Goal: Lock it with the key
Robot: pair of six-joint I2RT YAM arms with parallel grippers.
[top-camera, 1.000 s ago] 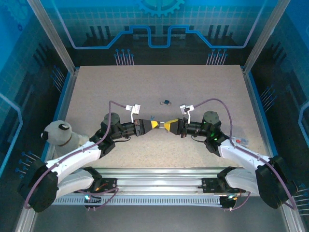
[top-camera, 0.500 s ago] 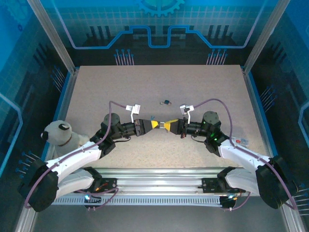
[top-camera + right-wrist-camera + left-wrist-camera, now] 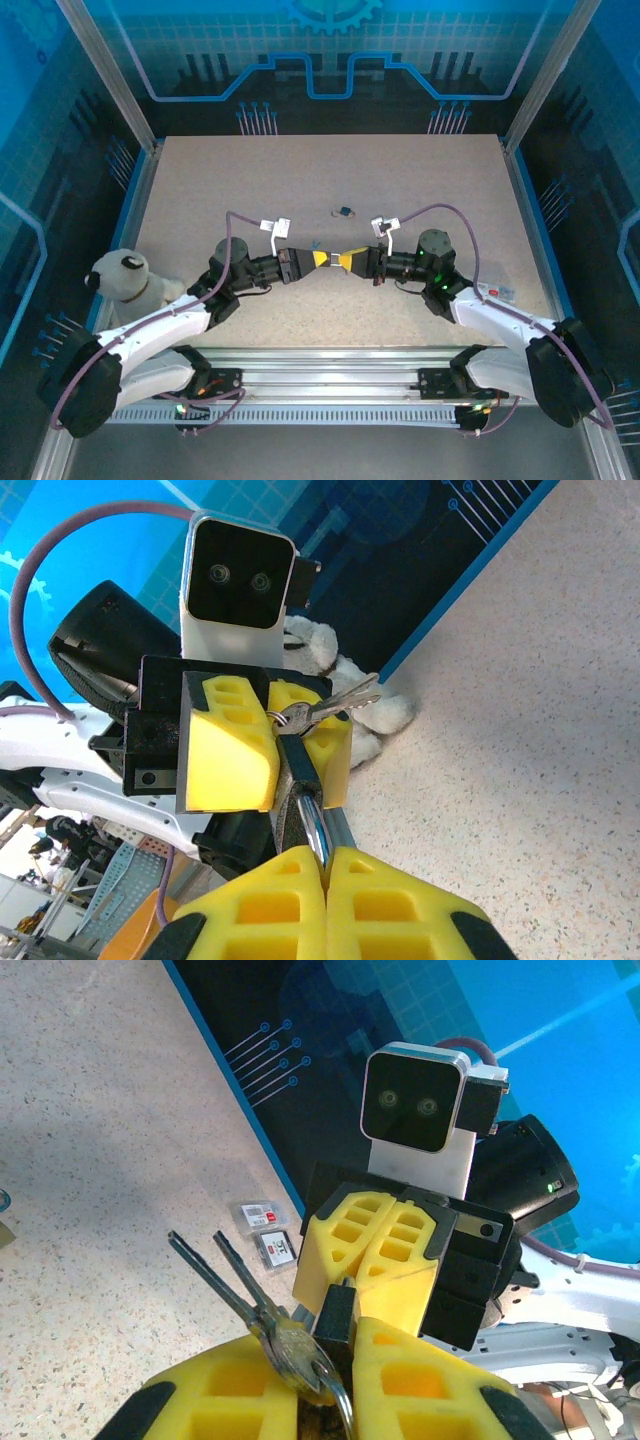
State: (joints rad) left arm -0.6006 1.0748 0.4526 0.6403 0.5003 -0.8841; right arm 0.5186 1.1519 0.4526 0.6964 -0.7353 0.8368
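Shut tight at the right gripper (image 3: 325, 880), yellow fingertips pinching the steel shackle (image 3: 316, 832) of the padlock (image 3: 298, 780). Gripped from the opposite end by the left gripper (image 3: 325, 1385), fingers drawn nearly together on it; cannot tell which part of the lock sits in that pinch. Spans the short gap between the two sets of fingertips, tip to tip, over the middle of the table (image 3: 200, 200). On a ring just beside the left fingers: two keys (image 3: 235, 1280), blades splayed outward.

Further out on the tabletop: two small packets (image 3: 258, 1215) with red-and-white labels, print too small to read. Beyond the grippers, a small dark object (image 3: 344, 211), not identifiable. Beside the left arm, a white plush dog (image 3: 125, 278).
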